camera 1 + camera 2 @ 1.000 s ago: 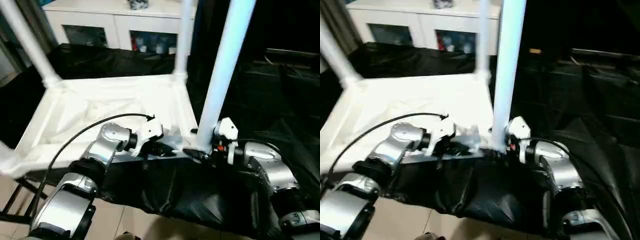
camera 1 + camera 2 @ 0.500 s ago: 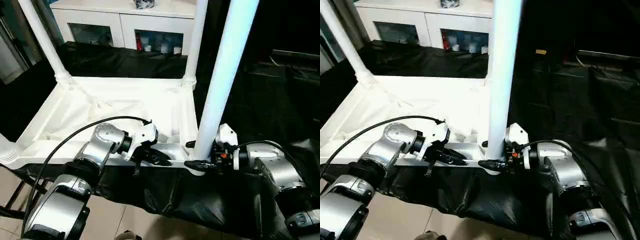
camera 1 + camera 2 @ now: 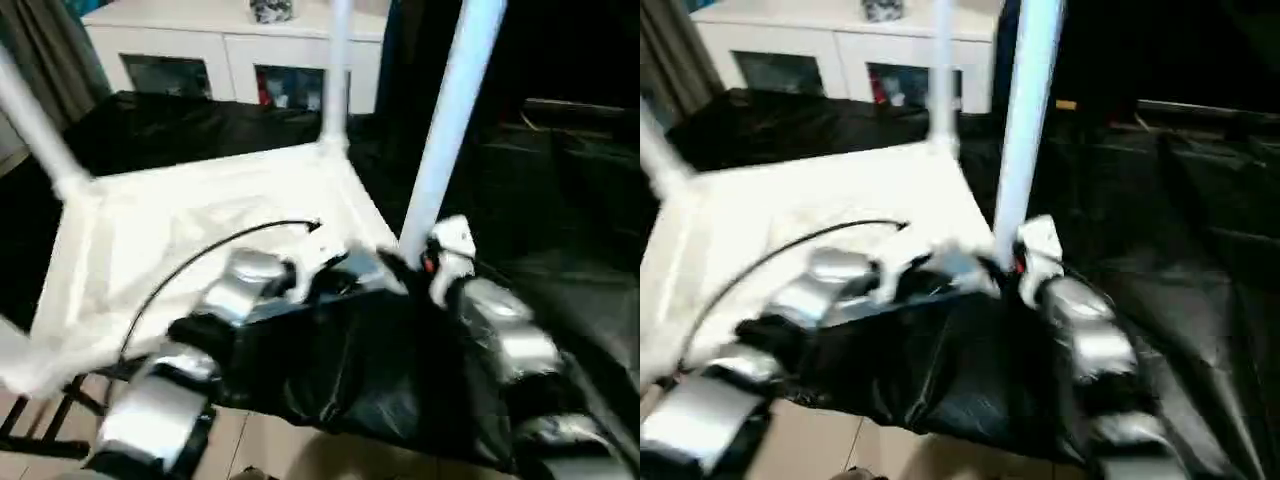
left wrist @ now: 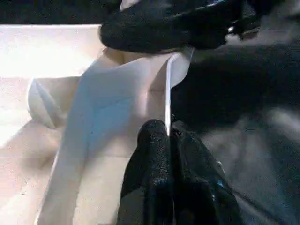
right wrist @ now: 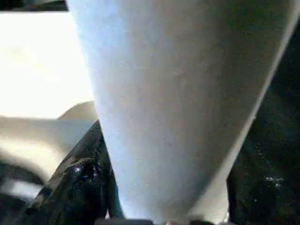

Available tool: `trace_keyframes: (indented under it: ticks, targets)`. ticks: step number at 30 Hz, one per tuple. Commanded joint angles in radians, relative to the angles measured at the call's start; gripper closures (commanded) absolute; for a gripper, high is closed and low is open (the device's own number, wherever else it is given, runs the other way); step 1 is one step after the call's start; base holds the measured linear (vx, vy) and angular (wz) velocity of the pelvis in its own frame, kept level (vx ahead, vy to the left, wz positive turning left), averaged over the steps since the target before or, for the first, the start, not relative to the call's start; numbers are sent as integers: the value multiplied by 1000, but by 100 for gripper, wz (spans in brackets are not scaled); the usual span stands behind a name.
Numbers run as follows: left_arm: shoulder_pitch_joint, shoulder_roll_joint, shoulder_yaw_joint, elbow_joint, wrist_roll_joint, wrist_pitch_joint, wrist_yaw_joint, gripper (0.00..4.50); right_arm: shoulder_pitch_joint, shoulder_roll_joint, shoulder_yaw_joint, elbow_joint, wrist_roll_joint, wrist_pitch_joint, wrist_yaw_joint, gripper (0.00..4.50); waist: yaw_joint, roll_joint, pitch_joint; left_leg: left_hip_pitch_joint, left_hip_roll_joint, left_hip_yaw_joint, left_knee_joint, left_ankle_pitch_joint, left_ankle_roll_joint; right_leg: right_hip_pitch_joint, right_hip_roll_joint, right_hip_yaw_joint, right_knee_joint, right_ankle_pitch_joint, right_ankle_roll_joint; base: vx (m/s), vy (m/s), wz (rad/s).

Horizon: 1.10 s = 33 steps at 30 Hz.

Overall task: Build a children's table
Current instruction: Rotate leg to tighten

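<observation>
Left eye view: tabletop [image 3: 180,230] now rotated, unlike earlier.

Both silver forearms reach forward and inward, left gripper [image 4: 168,140] pinched closed on the tabletop rim [image 4: 168,89], right gripper [image 5: 164,206] clamped around leg [image 5: 178,93].

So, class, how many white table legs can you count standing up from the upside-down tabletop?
3 clearly: the near right leg by the right gripper, the far right leg, and the far left leg. The near left corner is cut off, so a fourth may be hidden.
</observation>
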Motion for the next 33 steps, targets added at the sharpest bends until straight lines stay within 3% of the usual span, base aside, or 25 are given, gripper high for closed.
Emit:
trace_keyframes:
  ticks: [1, 2, 4, 8, 12, 13, 16, 19, 20, 22, 33]
  targets:
    - [-19, -50, -15, 15, 8, -7, 67, 450, 2, 64, 41, 35, -9, 10, -35, 144, -3, -12, -64, 11, 43, -16, -71, -219, 38, 44, -71, 43, -85, -289, -198, 0, 0, 0]
    - [-21, -54, -24, 18, 21, -18, 75, 450, -1, 73, 51, 33, -26, -21, -38, 110, -3, -12, -67, 9, 43, -16, -70, -208, 43, 46, -71, 43, -82, -264, -201, 0, 0, 0]
    - [-20, -54, -32, 15, 28, -41, 60, 450, -6, 74, 71, 34, -48, -75, -13, 107, -2, -12, -67, 8, 44, -15, -69, -204, 55, 47, -72, 43, -80, -236, -208, 0, 0, 0]
    - [-7, -26, -38, 1, 18, -83, -8, 450, -4, 36, 74, 33, -36, -96, 62, 70, -3, -11, -66, 6, 44, -16, -70, -216, 66, 51, -72, 42, -80, -236, -216, 0, 0, 0]
    - [11, 4, -37, -13, -5, -122, -97, 450, 8, -14, 77, 11, -8, -112, 179, 50, -3, -12, -68, 3, 46, -15, -66, -188, 92, 55, -73, 43, -74, -179, -233, 0, 0, 0]
    - [29, 37, -40, -34, -27, -142, -195, 450, 23, -75, 91, -12, 9, -120, 311, 25, -2, -15, -69, 3, 46, -14, -65, -178, 99, 57, -73, 41, -72, -164, -243, 0, 0, 0]
    - [42, 65, -38, -51, -56, -155, -292, 450, 40, -129, 105, -44, 36, -120, 452, 25, 6, -12, -68, 1, 51, -11, -62, -172, 127, 58, -71, 38, -67, -142, -259, 0, 0, 0]
    - [47, 95, -34, -68, -88, -150, -388, 450, 62, -191, 133, -94, 72, -107, 613, 25, 10, -12, -66, 3, 54, -11, -64, -191, 129, 55, -71, 38, -69, -173, -262, 0, 0, 0]
    - [46, 111, -36, -70, -96, -156, -430, 450, 72, -224, 147, -114, 86, -96, 688, 25, 13, -18, -66, 4, 54, -10, -64, -196, 127, 55, -71, 39, -70, -188, -260, 0, 0, 0]
    - [44, 124, -35, -68, -100, -164, -461, 450, 77, -246, 155, -124, 92, -92, 744, 25, 17, -15, -65, 5, 55, -11, -64, -201, 121, 53, -73, 40, -70, -209, -258, 0, 0, 0]
    - [47, 191, -47, -89, -116, -167, -613, 450, 78, -307, 207, -172, 126, -22, 919, 120, 37, -14, -69, 7, 57, -12, -63, -171, 112, 48, -75, 40, -65, -184, -260, 0, 0, 0]
